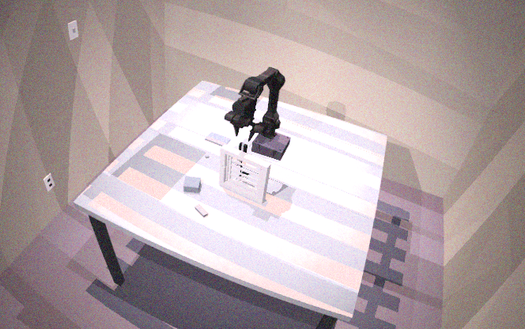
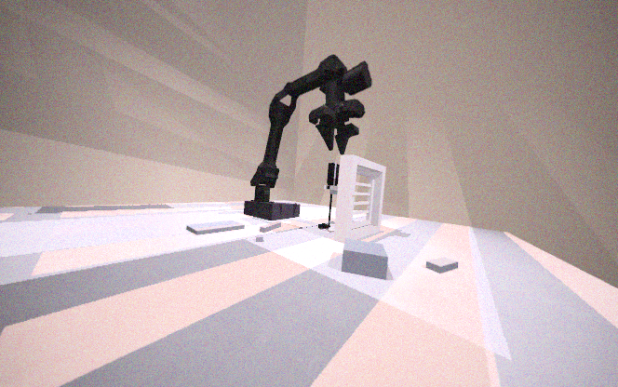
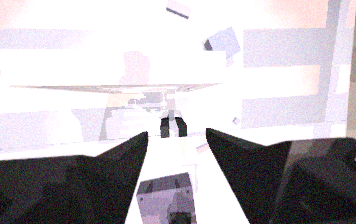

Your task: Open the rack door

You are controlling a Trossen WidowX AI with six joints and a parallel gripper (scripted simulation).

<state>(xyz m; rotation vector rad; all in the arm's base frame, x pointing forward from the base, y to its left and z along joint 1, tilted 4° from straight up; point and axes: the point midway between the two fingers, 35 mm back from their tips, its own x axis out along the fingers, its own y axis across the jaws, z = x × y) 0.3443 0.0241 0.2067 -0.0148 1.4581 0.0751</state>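
We see beige walls crossed by angular lighter and darker patches. Our table wears bands of white, grey and peach, with dark legs below. The floor is mauve with dark shadows; an outlet and a switch sit on the left-hand wall.

You are looking into a plain, beige-walled room that resembles a small robot test lab: a black jointed arm stands on a pale, striped rectangular table. You can see a white rectangular wall switch plate and a white rectangular outlet.
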